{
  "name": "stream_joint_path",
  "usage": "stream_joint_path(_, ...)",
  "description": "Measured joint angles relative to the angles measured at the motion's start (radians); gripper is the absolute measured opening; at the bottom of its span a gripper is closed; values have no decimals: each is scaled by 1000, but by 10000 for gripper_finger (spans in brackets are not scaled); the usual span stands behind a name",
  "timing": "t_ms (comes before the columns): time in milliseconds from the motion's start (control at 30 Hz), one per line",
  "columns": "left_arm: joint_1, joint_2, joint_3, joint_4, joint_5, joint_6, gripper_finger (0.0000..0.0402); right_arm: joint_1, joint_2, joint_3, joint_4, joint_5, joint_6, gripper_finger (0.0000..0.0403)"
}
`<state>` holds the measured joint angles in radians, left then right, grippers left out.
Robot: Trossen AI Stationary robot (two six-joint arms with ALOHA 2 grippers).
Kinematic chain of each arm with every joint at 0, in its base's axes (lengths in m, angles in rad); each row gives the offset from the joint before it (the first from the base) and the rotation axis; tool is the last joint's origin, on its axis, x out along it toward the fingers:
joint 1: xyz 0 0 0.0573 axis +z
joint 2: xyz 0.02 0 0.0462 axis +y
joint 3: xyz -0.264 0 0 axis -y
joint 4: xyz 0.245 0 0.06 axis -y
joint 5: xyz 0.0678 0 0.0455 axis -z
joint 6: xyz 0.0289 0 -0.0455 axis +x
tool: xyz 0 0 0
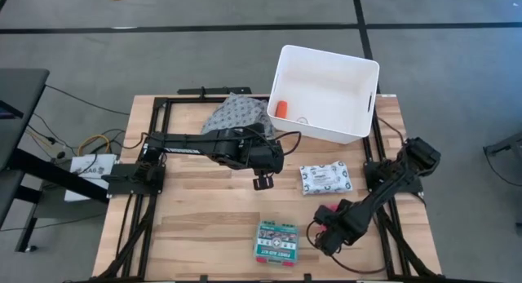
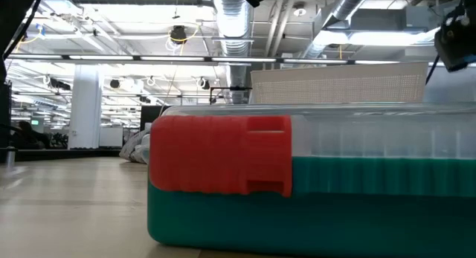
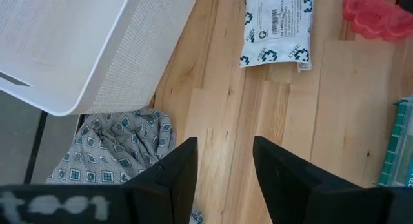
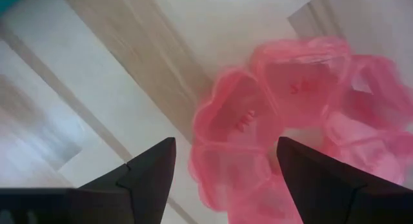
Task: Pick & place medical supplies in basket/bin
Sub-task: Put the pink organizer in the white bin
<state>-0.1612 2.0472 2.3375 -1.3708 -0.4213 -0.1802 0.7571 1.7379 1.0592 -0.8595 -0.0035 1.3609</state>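
A pink round disc of several lidded cells lies on the wooden table near its right front. My right gripper points down over it, open. One finger stands beside the disc's rim and the other stands in front of its middle. My left gripper hangs open above mid-table, with nothing between its fingers. The white patterned soft pack and the green first-aid box lie flat on the table. An orange tube lies inside the white bin at the far right. My right gripper comes at the pink disc from above, its fingers spanning part of the disc. I cannot tell whether either finger touches the disc. The disc lies flat on the table.
A grey dotted cloth lies crumpled against the bin's left side. In the low view the green box with its red latch fills the foreground. Bare wood lies along the table's left half.
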Motion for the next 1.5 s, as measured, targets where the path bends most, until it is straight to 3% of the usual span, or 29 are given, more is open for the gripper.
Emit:
stream_joint_path(233,0,0,0,0,0,0,142,0,82,0,12,-70,-38,265)
stream_joint_path(733,0,0,0,5,-2,0,142,-7,110,3,4,-76,-57,263)
stream_joint_path(967,0,0,0,5,-2,0,142,-7,116,44,-14,-59,-71,206)
stream_joint_path(1300,0,0,0,23,-2,0,142,-6,118,271,53,250,-202,200)
stream_joint_path(1500,0,0,0,49,-1,0,142,1,117,492,-234,470,-252,203)
